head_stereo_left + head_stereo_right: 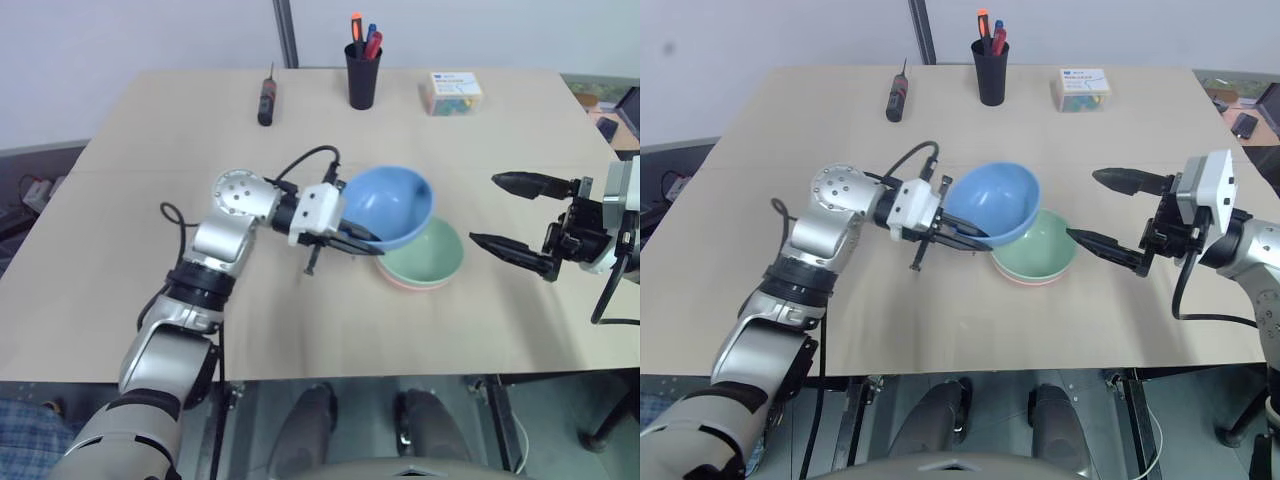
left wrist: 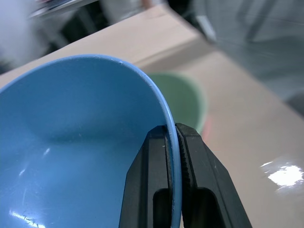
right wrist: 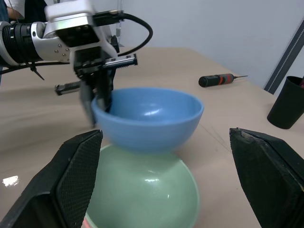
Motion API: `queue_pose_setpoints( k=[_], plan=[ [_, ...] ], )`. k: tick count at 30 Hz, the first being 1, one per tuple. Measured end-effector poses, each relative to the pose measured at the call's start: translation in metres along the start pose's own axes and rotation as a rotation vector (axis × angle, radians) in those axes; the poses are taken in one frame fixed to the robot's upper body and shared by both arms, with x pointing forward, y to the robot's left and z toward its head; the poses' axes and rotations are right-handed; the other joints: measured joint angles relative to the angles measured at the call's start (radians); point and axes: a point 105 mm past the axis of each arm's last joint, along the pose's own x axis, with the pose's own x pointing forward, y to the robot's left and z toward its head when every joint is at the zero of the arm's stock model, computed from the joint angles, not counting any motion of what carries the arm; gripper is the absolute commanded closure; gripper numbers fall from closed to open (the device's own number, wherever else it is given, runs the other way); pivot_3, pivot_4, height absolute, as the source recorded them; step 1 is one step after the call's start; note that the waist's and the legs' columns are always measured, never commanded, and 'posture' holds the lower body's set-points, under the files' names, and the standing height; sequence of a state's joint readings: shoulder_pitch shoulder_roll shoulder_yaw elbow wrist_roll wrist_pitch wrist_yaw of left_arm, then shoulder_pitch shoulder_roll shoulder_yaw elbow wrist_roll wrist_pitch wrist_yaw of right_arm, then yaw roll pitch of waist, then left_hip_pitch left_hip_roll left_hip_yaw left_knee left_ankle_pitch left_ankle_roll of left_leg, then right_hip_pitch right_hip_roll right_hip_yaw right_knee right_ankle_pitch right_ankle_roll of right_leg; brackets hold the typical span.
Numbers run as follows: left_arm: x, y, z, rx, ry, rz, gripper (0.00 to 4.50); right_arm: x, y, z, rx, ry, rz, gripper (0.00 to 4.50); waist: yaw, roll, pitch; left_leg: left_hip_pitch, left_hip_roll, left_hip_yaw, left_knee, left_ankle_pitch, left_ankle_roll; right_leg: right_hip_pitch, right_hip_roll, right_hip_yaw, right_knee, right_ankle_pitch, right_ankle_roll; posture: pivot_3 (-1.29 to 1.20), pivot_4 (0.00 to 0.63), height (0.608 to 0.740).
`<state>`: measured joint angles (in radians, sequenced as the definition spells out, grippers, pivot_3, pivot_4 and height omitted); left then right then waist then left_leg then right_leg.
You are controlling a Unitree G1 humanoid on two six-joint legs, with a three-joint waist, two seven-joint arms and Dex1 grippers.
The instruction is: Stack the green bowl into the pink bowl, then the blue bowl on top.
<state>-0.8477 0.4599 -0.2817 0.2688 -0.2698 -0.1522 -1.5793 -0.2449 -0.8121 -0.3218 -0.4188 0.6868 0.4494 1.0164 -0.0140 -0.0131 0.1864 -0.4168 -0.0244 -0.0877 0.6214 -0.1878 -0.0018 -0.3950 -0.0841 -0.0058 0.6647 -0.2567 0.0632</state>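
While the green bowl (image 1: 428, 254) sits nested inside the pink bowl (image 1: 405, 283) near the middle of the tabletop (image 1: 150, 200), the left gripper (image 1: 352, 238) holds the blue bowl (image 1: 388, 205) tilted in the air just above them, its fingers (image 2: 147, 190) pinched tight on the rim. The right gripper (image 1: 510, 215) hangs beside the stack, fingers spread wide and holding nothing.
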Motion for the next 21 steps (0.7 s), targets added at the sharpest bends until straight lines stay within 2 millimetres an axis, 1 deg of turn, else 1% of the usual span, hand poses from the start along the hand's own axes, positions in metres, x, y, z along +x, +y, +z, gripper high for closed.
queue_pose_setpoints(
  k=[4, 10, 12, 13, 14, 17, 19, 20, 21],
  plan=[
    [0.015, 0.009, 0.010, 0.078, -0.043, -0.032, 4.48, 0.000, -0.001, 0.000, -0.002, -0.001, -0.006, 0.00, 0.000, 0.000, 0.000, 0.000, 0.000, 0.000, 0.001, 0.000, 0.000, 0.000, 0.000, 0.000, 0.000, 0.000, 0.000, 0.00, 0.150, 0.740],
    [0.030, 0.006, 0.013, 0.112, -0.072, -0.085, 4.48, -0.001, -0.001, -0.002, 0.005, 0.007, -0.019, 0.00, -0.001, 0.000, 0.000, 0.000, 0.000, 0.000, 0.001, 0.000, 0.001, 0.001, 0.000, 0.000, 0.000, 0.000, 0.000, 0.00, 0.150, 0.740],
    [0.031, 0.006, 0.013, 0.113, -0.076, -0.085, 3.72, -0.002, 0.000, -0.003, 0.007, 0.011, -0.020, 0.00, -0.002, 0.000, 0.000, 0.000, 0.000, 0.000, 0.002, 0.000, 0.001, 0.001, 0.000, 0.000, 0.000, 0.000, 0.000, 0.00, 0.150, 0.740],
    [0.031, 0.006, 0.013, 0.115, -0.077, -0.084, 3.56, -0.002, 0.000, -0.004, 0.008, 0.013, -0.020, 0.00, -0.002, 0.000, 0.000, 0.000, 0.000, 0.000, 0.002, 0.000, 0.001, 0.001, 0.000, 0.000, 0.000, 0.000, 0.000, 0.00, 0.150, 0.740],
    [0.031, 0.007, 0.014, 0.119, -0.081, -0.084, 3.17, -0.002, 0.000, -0.003, 0.007, 0.015, -0.020, 0.00, -0.002, 0.000, 0.000, 0.000, 0.000, 0.000, 0.002, 0.000, 0.001, 0.001, 0.000, 0.000, 0.000, 0.000, 0.000, 0.00, 0.150, 0.740],
    [0.032, 0.007, 0.014, 0.120, -0.087, -0.082, 1.76, -0.002, 0.000, -0.003, 0.004, 0.018, -0.020, 0.00, -0.001, 0.000, 0.000, 0.000, 0.000, 0.000, 0.003, -0.001, 0.001, 0.001, 0.000, 0.000, 0.000, 0.000, 0.000, 0.00, 0.150, 0.740],
    [0.032, 0.008, 0.013, 0.112, -0.087, -0.074, 1.12, -0.003, 0.000, -0.003, 0.003, 0.020, -0.019, 0.00, -0.001, 0.000, 0.000, 0.000, 0.000, 0.000, 0.003, -0.001, 0.001, 0.001, 0.000, 0.000, 0.000, 0.000, 0.000, 0.00, 0.150, 0.740],
    [0.031, 0.008, 0.012, 0.109, -0.087, -0.072, 0.60, -0.003, 0.000, -0.003, 0.002, 0.021, -0.019, 0.00, -0.001, 0.000, 0.000, 0.000, 0.000, 0.000, 0.003, -0.001, 0.001, 0.001, 0.000, 0.000, 0.000, 0.000, 0.000, 0.00, 0.150, 0.740],
    [0.030, 0.010, 0.011, 0.100, -0.087, -0.056, 0.44, -0.003, 0.000, -0.003, 0.000, 0.025, -0.017, 0.00, -0.001, 0.000, 0.000, 0.000, 0.000, 0.000, 0.003, -0.001, 0.001, 0.001, 0.000, 0.000, 0.000, 0.000, 0.000, 0.00, 0.150, 0.740]
  ],
)
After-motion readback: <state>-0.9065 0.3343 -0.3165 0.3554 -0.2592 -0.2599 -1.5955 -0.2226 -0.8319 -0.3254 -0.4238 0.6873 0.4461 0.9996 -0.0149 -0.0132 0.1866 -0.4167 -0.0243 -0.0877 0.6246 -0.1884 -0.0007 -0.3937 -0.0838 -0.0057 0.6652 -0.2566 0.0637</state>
